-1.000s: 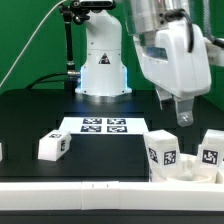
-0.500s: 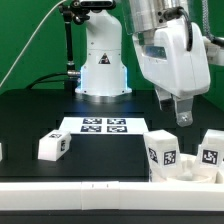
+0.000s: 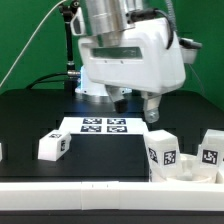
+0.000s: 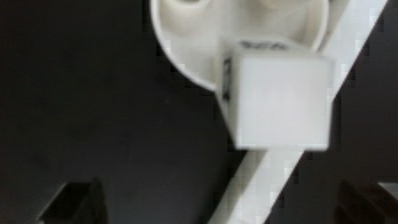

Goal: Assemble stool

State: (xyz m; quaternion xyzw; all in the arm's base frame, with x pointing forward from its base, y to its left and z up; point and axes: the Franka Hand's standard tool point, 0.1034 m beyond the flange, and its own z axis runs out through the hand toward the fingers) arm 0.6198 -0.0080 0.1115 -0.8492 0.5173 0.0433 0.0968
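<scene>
Gripper (image 3: 137, 106) hangs released above the marker board (image 3: 104, 125) at centre frame, its fingers (image 4: 71, 200) spread wide with nothing between them. Of the stool, one leg (image 3: 52, 146) lies at lower left, while a second leg (image 3: 163, 150) and a third leg (image 3: 210, 152) stand at lower right. Judged step is the approach to a leg: square the claw to its flat faces, descend centred, and close only once both pads flank it; no container is in view, one leg lying loose on the black table (image 3: 30, 115)
</scene>
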